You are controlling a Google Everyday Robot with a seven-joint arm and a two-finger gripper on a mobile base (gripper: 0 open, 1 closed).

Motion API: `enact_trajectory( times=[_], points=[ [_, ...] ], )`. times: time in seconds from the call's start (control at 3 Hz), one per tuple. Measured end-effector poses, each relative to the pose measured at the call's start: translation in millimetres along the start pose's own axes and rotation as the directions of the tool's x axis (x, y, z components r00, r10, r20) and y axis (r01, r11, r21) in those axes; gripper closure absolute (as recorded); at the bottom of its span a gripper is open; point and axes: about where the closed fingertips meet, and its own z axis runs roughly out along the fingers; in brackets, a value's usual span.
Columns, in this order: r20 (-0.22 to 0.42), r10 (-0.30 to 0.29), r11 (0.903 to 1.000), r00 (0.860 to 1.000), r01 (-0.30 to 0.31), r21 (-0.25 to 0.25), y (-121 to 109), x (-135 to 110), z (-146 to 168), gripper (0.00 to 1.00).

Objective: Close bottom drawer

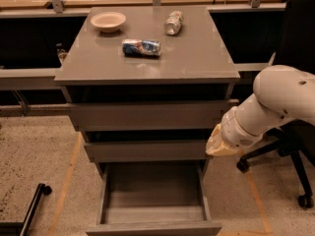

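Note:
The bottom drawer (153, 226) of the grey cabinet is pulled far out, showing its bare grey box interior (153, 193); its plain front runs along the lower edge of the view. My gripper (214, 145) is at the end of the white arm (275, 102), at the right end of the middle drawer front (145, 150) and above the open drawer's right side wall. Its tip is hidden behind the cream wrist cover.
On the cabinet top (197, 58) lie a beige bowl (108, 21), a blue can on its side (141, 47) and a silver can on its side (173, 22). A black office chair (295, 82) stands to the right. A black bar (30, 208) lies on the floor at lower left.

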Motion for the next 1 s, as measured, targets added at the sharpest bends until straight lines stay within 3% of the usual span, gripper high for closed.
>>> enact_trajectory(
  times=[0.33, 1.0],
  points=[
    [0.008, -0.031, 0.9994, 0.999, 0.032, -0.017, 8.8, 4.3, 59.1, 1.0],
    [0.038, -0.002, 0.998, 0.999, 0.005, -0.063, 14.7, 39.0, 149.5, 1.0]
  ],
)
